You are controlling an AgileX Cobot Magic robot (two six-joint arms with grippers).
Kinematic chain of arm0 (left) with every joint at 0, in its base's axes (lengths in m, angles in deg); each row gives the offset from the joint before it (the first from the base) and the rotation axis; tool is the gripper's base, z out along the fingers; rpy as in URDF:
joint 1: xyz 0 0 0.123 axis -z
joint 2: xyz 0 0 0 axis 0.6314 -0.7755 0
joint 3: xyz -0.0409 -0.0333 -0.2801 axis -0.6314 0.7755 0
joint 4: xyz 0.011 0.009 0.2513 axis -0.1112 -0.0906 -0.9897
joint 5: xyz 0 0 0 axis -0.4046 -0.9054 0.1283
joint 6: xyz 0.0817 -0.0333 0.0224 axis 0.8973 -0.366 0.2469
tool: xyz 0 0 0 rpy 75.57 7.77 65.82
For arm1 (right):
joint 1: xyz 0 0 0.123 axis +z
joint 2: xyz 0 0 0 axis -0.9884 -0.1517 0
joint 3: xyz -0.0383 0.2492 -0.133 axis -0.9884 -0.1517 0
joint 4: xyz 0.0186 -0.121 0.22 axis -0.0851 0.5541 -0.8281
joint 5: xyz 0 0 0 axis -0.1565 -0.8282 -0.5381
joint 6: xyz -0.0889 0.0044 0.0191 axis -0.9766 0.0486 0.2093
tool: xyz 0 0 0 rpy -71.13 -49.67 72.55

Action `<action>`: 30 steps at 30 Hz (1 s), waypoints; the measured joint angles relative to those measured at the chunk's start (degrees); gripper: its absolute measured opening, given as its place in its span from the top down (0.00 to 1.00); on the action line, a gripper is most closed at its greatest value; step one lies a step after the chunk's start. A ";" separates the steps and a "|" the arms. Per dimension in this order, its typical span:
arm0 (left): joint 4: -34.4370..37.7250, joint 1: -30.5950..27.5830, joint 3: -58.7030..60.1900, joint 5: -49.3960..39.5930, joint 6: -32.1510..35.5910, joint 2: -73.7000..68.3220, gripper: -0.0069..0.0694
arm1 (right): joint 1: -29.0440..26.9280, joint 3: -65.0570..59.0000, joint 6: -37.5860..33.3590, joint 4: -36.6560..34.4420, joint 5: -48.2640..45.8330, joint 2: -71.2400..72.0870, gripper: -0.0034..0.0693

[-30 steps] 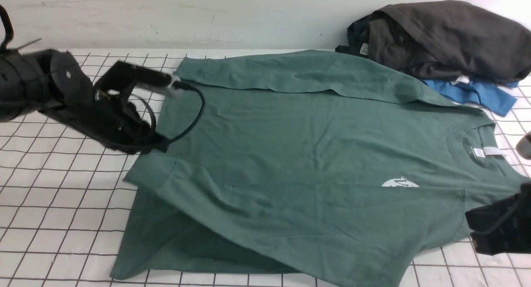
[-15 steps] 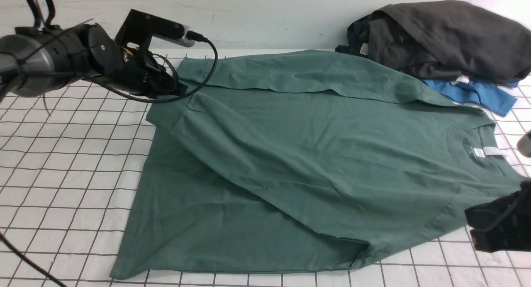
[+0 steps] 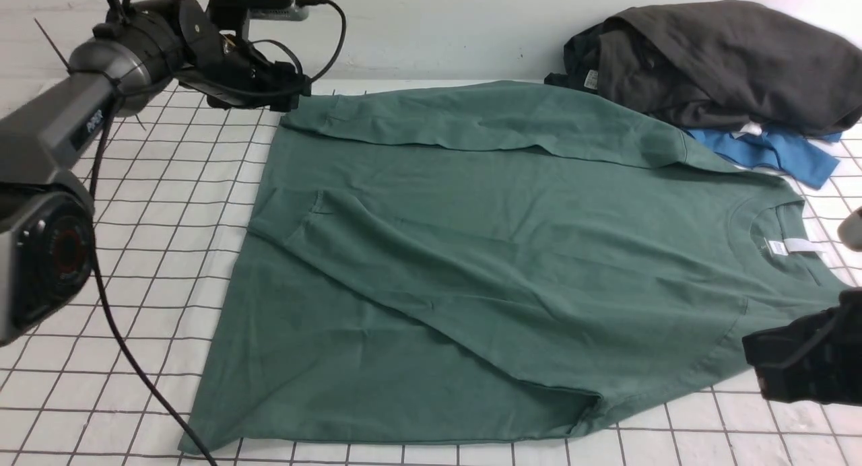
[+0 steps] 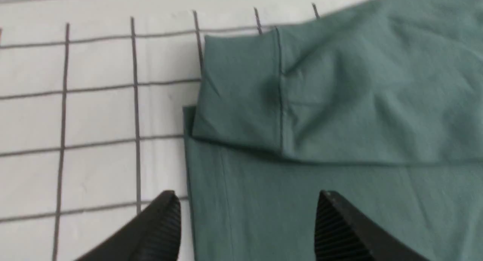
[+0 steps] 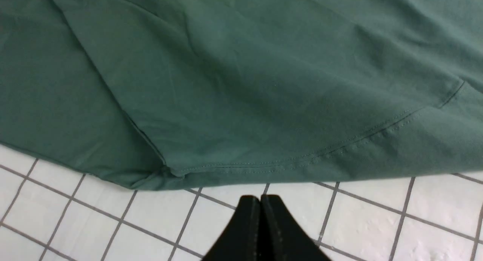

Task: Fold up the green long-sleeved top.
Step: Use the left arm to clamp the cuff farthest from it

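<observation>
Green long-sleeved top (image 3: 512, 250) flat on gridded table (image 3: 135, 250), long axis left-right, collar toward robot's right. Left gripper (image 4: 245, 212) wide, empty, above far hem corner. Right gripper (image 5: 259, 215) closed, empty, just beside near edge. Hem nearer left arm.

Dark grey garments (image 3: 727, 62) overlapping blue garment (image 3: 774, 153).

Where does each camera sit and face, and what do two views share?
Front: between the arms, facing forward over the green top; left arm, left tool, right tool show.
Left wrist: on the left arm, looking down at a sleeve cuff; its open tool shows.
Right wrist: on the right arm, looking down at the top's edge; its shut tool shows.
Shared: that cuff, in front and left wrist.
</observation>
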 joint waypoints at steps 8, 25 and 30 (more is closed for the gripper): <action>-1.01 -0.07 -19.21 1.40 -3.94 -16.93 0.34 | 0.00 0.00 -0.19 -4.94 -1.89 0.00 0.97; -3.60 -0.21 -22.76 -4.20 -0.57 -14.86 0.90 | 0.00 0.00 -5.94 -5.75 2.71 0.00 0.97; -4.70 -0.46 -22.79 -6.82 -0.34 -13.20 0.84 | 0.00 0.00 -8.44 -5.75 3.40 0.00 0.97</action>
